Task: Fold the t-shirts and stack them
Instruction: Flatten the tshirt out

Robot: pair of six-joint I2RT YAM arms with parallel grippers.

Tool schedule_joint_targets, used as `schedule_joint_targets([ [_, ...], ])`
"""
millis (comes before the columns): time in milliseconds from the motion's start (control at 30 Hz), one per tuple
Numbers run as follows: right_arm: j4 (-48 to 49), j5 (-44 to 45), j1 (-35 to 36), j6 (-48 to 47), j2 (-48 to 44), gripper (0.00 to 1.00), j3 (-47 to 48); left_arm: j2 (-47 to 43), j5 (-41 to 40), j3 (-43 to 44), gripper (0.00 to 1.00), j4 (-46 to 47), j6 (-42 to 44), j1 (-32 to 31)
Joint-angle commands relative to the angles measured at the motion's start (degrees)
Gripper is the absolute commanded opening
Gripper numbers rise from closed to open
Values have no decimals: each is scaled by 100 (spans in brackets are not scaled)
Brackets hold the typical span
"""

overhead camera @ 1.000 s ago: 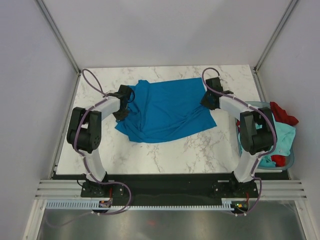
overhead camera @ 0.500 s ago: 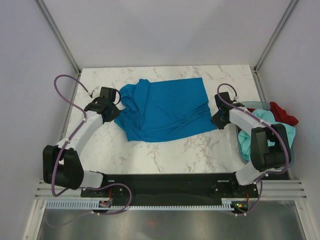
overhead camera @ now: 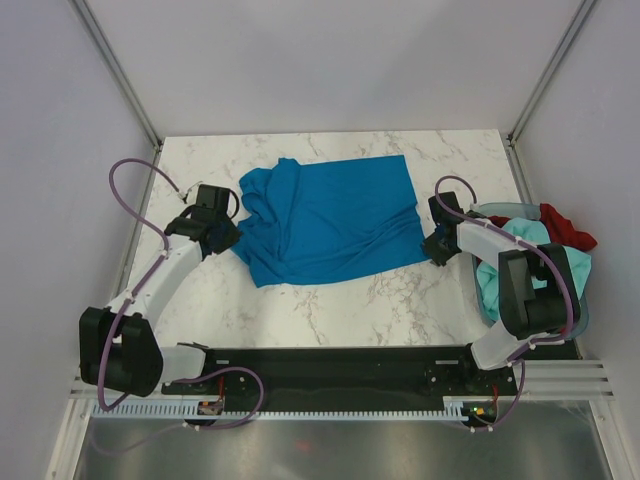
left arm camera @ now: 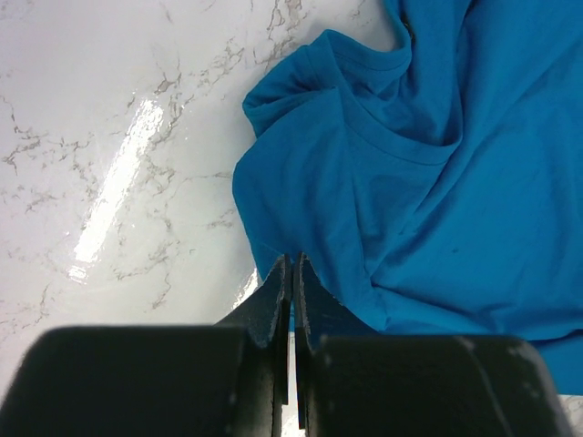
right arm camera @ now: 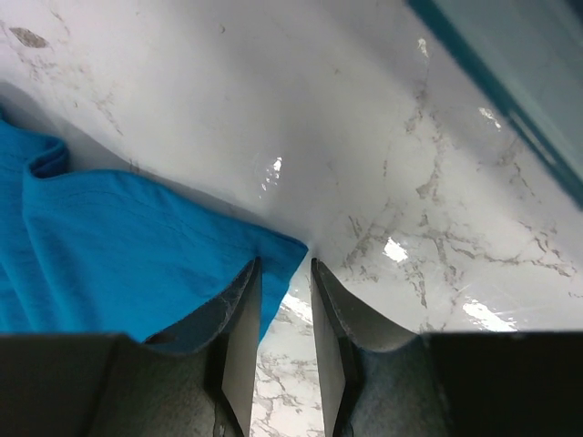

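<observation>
The vivid blue t-shirt (overhead camera: 330,220) lies spread and wrinkled on the marble table, collar to the left. My left gripper (overhead camera: 227,238) sits at its left edge. In the left wrist view the jaws of the left gripper (left arm camera: 292,266) are pressed together on a sliver of the blue t-shirt (left arm camera: 437,182), near the sleeve. My right gripper (overhead camera: 434,250) is at the shirt's near right corner. Its jaws (right arm camera: 284,266) stand apart, and the corner of the blue t-shirt (right arm camera: 118,246) lies between them. A mint t-shirt (overhead camera: 548,268) and a red t-shirt (overhead camera: 566,226) sit in the basket.
The translucent grey-blue basket (overhead camera: 583,312) stands at the table's right edge, just right of my right arm; its rim (right arm camera: 510,64) shows in the right wrist view. Bare marble (overhead camera: 390,295) lies in front of the shirt. Frame posts stand at the back corners.
The left arm swung outward and its gripper rose at the shirt's left edge. The right gripper moved from the shirt's far right side to its near right corner.
</observation>
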Motion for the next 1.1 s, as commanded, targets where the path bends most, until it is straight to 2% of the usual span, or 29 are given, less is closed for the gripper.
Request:
schedule_joint_targets([
  [0, 168, 307, -3, 141, -61, 36, -64, -237, 57, -14, 2, 165, 229, -5],
  [233, 141, 325, -3, 185, 245, 37, -107, -307, 66, -23, 2, 174, 220, -5],
  [333, 185, 404, 6, 141, 351, 34, -160, -377, 109, -40, 2, 174, 177, -5],
  [433, 221, 614, -3, 0, 334, 16, -178, -412, 136, -40, 2, 174, 150, -5],
  [467, 229, 676, -3, -43, 308, 5, -169, -430, 145, -40, 2, 183, 141, -14],
  [500, 229, 738, 6, -148, 238, 0, -152, -448, 154, -6, 2, 174, 133, -14],
  [567, 221, 843, -3, -307, 106, 0, -55, -553, 189, 21, 2, 174, 141, -5],
  [700, -86, 703, 15, -729, -840, 0, 331, -1009, 206, 380, 2, 139, 290, -5],
  [833, -920, 791, 6, -1221, -1923, 0, 1435, -1773, 286, 1013, 2, -63, 361, -5],
  [1067, -1905, 528, 6, -1494, -3839, 0, 2660, -3206, 961, 1972, 2, -362, -209, -5],
])
